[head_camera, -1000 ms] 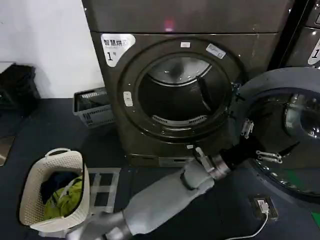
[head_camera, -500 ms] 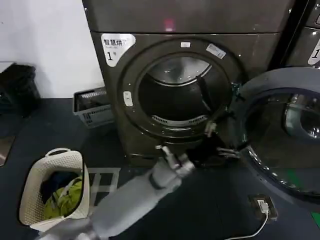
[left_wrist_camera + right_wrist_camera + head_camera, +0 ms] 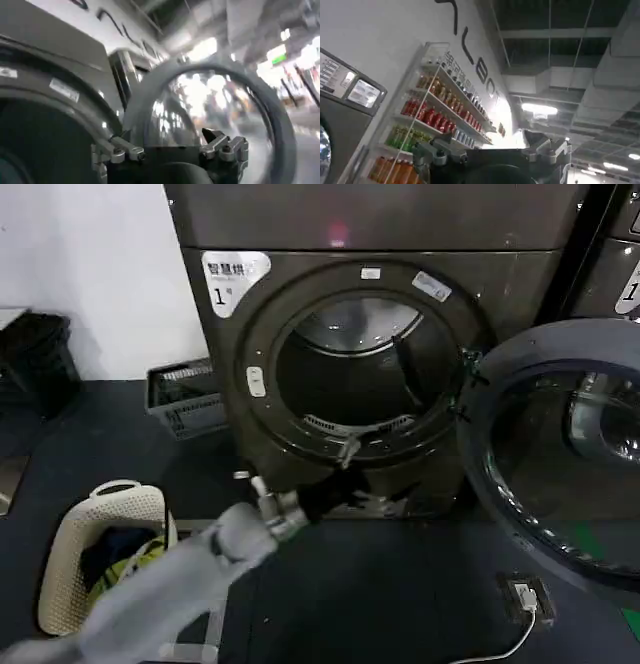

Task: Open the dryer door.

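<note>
Below the dryer mouth, the left gripper hangs with fingers apart, holding nothing.
From the head, the dryer door stands wide open beside the dryer; a careless swing could bump it. From the left wrist, same. From the right wrist, the right gripper is spread and empty.

Things around the big machine on the dark floor

A white basket sits on the floor down at the left, with green and dark blue clothes inside it. A grey crate rests on the floor by the white wall. A black bin stands farther left, next to that wall. A small plug box with a white cord lies on the floor at the right. A second grey machine stands at the right edge. Shelves hold rows of red, orange and green bottles, and lights glow on the ceiling.
</note>
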Tool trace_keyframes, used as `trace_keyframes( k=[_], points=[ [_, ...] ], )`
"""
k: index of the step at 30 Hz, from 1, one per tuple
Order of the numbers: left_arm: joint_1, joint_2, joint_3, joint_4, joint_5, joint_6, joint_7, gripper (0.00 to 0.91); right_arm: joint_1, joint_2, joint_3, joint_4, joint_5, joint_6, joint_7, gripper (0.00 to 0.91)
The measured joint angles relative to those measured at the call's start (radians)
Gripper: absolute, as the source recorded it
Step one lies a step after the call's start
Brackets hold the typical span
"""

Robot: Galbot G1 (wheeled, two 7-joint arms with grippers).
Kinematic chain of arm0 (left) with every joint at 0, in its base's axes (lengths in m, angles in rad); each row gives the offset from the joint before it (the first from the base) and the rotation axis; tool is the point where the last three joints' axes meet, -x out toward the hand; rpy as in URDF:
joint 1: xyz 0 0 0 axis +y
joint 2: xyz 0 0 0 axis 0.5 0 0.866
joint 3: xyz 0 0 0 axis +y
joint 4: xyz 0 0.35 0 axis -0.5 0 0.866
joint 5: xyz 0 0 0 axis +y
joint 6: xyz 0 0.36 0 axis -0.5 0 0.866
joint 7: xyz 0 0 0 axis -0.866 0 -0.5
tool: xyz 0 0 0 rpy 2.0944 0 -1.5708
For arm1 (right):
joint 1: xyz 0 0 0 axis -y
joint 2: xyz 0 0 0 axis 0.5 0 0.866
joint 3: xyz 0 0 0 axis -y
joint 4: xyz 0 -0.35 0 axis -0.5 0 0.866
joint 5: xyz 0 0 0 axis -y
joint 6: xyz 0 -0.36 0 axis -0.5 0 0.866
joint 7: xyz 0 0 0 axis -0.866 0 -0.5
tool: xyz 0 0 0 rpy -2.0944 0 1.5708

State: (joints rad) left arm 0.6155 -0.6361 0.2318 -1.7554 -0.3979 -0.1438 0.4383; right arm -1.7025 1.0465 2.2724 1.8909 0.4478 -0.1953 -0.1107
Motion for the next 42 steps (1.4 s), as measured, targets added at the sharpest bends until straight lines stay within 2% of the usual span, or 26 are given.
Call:
trace_keyframes(
  k=[4, 8, 17, 22, 31, 38, 42],
  points=[
    [0.019, 0.086, -0.051, 0.000, 0.031, 0.088, 0.038, 0.907, -0.001, -0.001, 0.006, -0.008, 0.000, 0.002, -0.001, 0.907],
    [0.028, 0.162, -0.091, 0.001, 0.050, 0.139, 0.090, 0.907, -0.004, -0.010, 0.016, -0.019, 0.000, 0.003, -0.003, 0.907],
    [0.021, 0.284, -0.172, 0.078, 0.174, 0.149, 0.250, 0.907, -0.003, -0.011, 0.017, -0.025, -0.015, 0.012, -0.006, 0.907],
    [0.025, 0.324, -0.207, 0.133, 0.270, 0.101, 0.358, 0.907, 0.000, -0.008, 0.014, -0.031, -0.016, 0.016, -0.002, 0.907],
    [0.022, 0.358, -0.230, 0.240, 0.337, 0.030, 0.472, 0.907, 0.012, -0.008, -0.005, -0.033, -0.037, 0.020, -0.004, 0.907],
    [-0.002, 0.363, -0.236, 0.318, 0.383, -0.018, 0.523, 0.907, 0.022, -0.009, -0.019, -0.037, -0.050, 0.025, -0.005, 0.907],
    [-0.003, 0.366, -0.239, 0.355, 0.412, -0.031, 0.519, 0.907, 0.023, -0.009, -0.022, -0.037, -0.053, 0.025, -0.006, 0.907]
  ],
)
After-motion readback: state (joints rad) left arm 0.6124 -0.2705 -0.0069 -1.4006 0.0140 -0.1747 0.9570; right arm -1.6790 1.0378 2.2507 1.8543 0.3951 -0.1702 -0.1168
